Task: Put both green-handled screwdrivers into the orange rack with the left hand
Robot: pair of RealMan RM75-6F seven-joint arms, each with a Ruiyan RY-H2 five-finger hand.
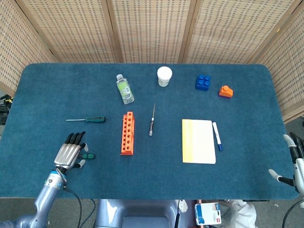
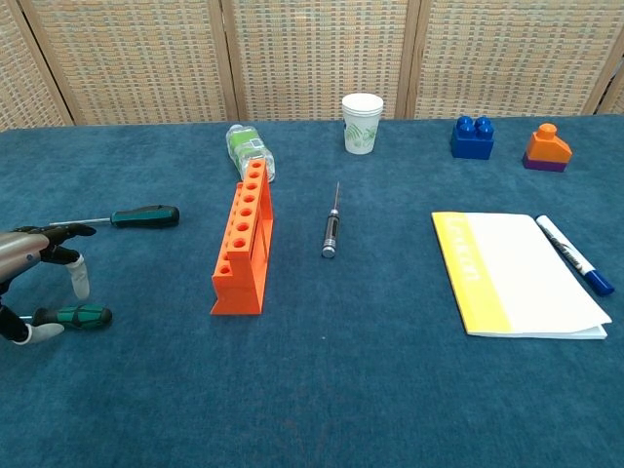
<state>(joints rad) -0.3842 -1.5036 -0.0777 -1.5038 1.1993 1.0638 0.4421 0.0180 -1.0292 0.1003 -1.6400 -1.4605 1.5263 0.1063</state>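
Note:
One green-handled screwdriver point(image 1: 87, 156) point(image 2: 73, 316) lies near the table's front left. My left hand point(image 1: 69, 151) point(image 2: 34, 278) rests at its shaft end with fingers spread, holding nothing. The second green-handled screwdriver point(image 1: 92, 119) point(image 2: 136, 216) lies further back, its tip pointing left. To the right of both stands the orange rack point(image 1: 127, 133) point(image 2: 243, 238), a long block with a row of holes on top. My right hand point(image 1: 294, 164) sits at the far right table edge, open and holding nothing.
A black-handled precision screwdriver point(image 1: 151, 121) lies right of the rack. A plastic bottle point(image 1: 125, 89) lies and a paper cup point(image 1: 164, 76) stands behind. A yellow notebook point(image 1: 198, 140), a marker point(image 1: 217, 136), a blue block point(image 1: 203, 82) and an orange block point(image 1: 226, 91) occupy the right half.

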